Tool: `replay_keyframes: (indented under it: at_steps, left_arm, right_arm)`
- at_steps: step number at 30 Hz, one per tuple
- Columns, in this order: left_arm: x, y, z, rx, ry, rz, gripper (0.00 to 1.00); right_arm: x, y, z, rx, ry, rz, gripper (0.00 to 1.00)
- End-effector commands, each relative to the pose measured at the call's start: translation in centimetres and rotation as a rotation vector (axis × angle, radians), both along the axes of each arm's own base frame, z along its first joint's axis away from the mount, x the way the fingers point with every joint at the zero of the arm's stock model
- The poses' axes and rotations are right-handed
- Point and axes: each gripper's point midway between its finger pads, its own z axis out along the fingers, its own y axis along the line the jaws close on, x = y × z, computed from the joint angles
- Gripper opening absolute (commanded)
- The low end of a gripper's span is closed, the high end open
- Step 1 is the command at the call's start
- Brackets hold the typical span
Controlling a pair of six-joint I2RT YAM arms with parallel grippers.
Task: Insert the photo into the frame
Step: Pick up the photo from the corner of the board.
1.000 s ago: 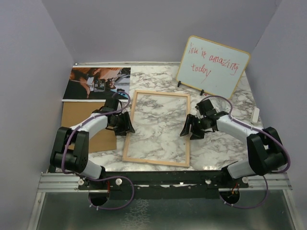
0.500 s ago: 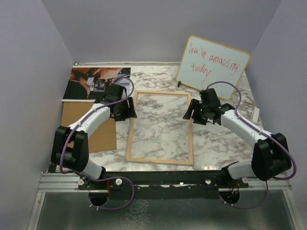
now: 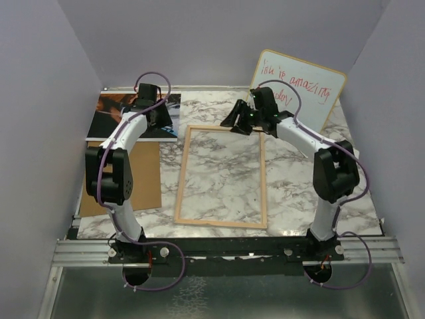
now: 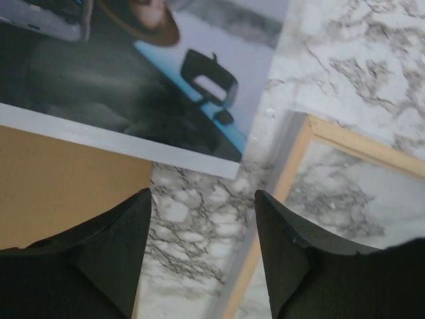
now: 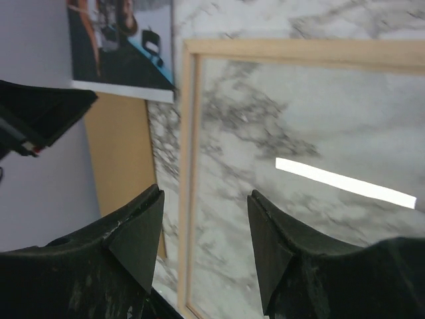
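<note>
The photo (image 3: 109, 123) lies flat at the surface's (image 3: 292, 193) far left, near the frame (image 3: 180, 179) at centre, while the left pincer (image 4: 202, 194) and right pincer (image 5: 205, 193) hover wide, holding nothing.

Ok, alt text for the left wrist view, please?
Open black jaws hang above the white marble tabletop, between the brown backing board at left and a corner of the thin light-wood frame at right. The glossy, white-bordered dark photo lies upper left, untouched.
</note>
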Motion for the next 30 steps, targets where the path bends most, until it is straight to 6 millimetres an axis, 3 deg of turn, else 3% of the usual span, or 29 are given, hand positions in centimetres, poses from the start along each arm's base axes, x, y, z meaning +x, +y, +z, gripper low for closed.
replay_keyframes:
  at_steps: [1,3,5,9,14,19,23,26,30]
  left_arm:
    - [3.2,4.0,-2.4,0.067,0.014,0.092,0.58]
    - [4.0,5.1,-3.8,0.083,0.026,0.123,0.47]
    - [4.5,6.3,-5.1,0.127,0.033,0.153,0.43]
    - [4.7,8.1,-7.2,0.194,0.067,0.179,0.40]
    - [4.2,10.6,-9.1,0.169,0.098,0.237,0.37]
    - [3.4,10.6,-11.2,0.049,0.127,0.241,0.35]
    - [0.9,9.1,-14.3,-0.061,0.222,0.245,0.32]
    - [-0.6,8.7,-15.7,-0.077,0.263,0.249,0.31]
    - [-1.9,8.1,-15.9,-0.101,0.281,0.233,0.30]
  right_arm:
    - [2.4,6.6,1.8,0.126,0.015,0.045,0.56]
    - [3.5,8.7,1.5,0.076,0.011,0.026,0.55]
    - [4.2,11.0,1.5,0.063,-0.004,0.020,0.55]
    - [5.4,15.3,1.2,0.082,-0.002,0.003,0.54]
    - [6.6,19.3,-1.9,0.096,-0.007,-0.013,0.54]
    - [7.3,21.7,-3.2,0.140,-0.046,-0.011,0.54]
    - [7.2,23.3,-4.2,0.156,-0.081,0.016,0.53]
    - [6.6,23.8,-5.9,0.139,-0.052,0.030,0.53]
    - [6.3,23.4,-8.0,0.106,-0.019,0.025,0.53]
